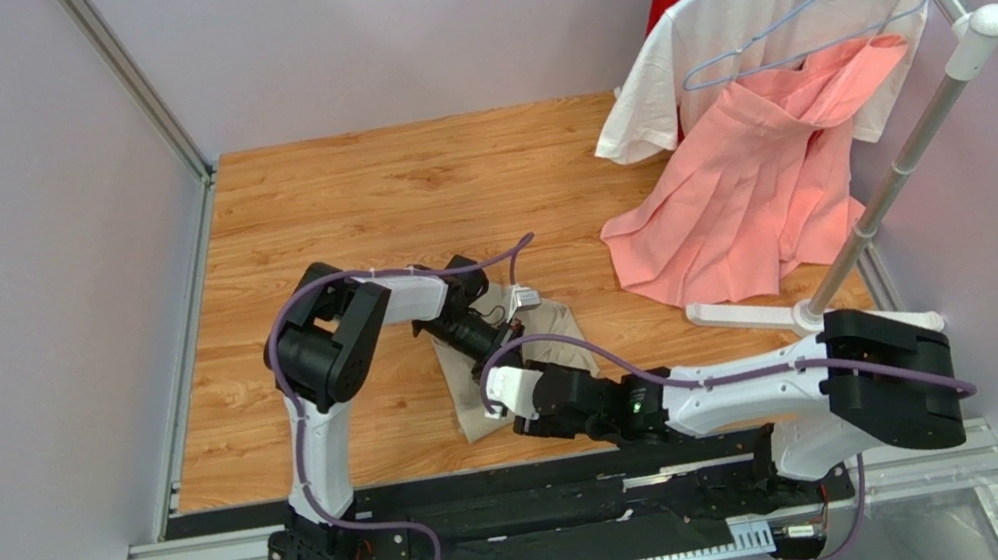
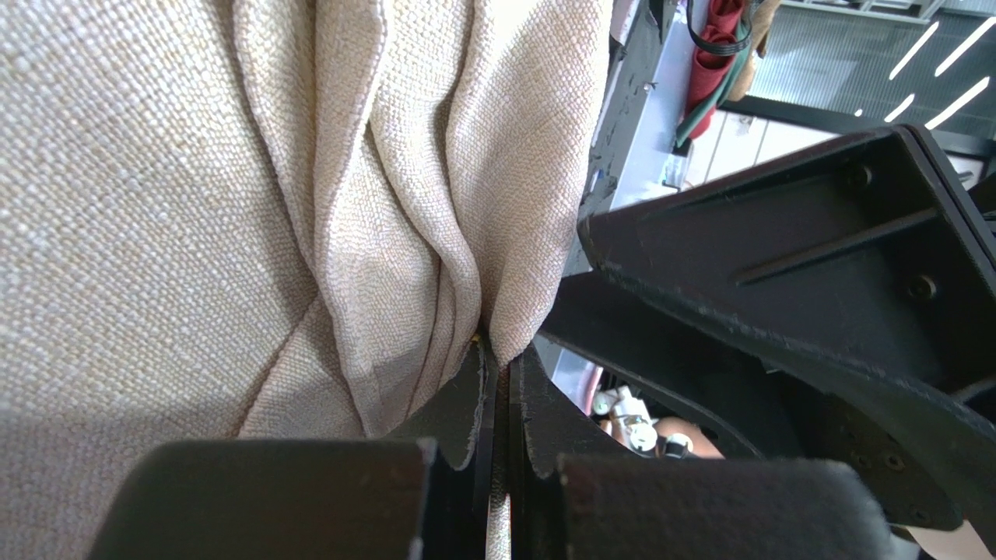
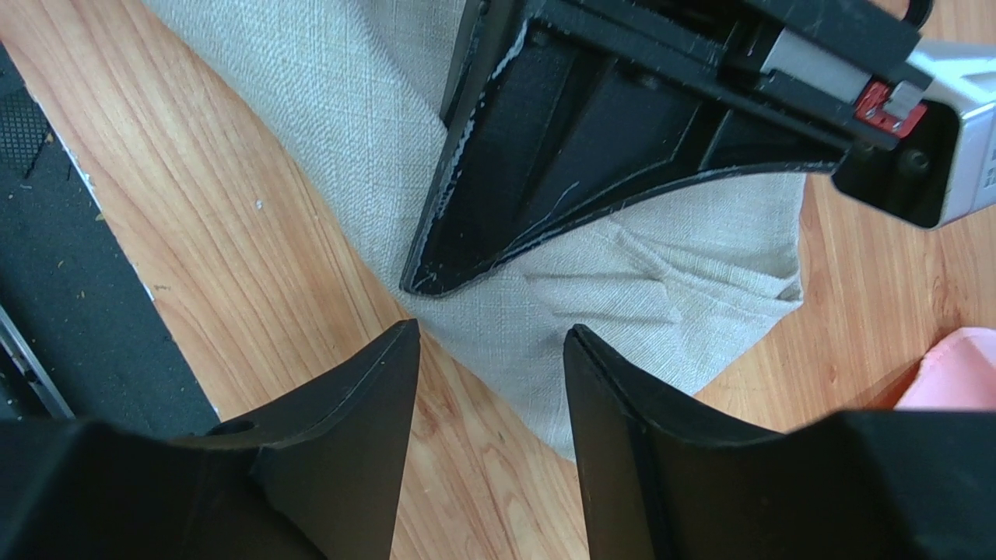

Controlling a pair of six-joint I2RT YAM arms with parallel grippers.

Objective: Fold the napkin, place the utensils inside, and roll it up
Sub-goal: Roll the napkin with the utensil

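Over the wooden tabletop, left gripper pinches bunched beige napkin; right gripper hovers spread above its edge

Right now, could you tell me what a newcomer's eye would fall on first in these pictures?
The salmon-pink garment and white T-shirt hanging on the rack at the far right stand out brightest. In the middle, the left gripper is shut on a bunched fold of the beige napkin, with the right gripper open over its edge.
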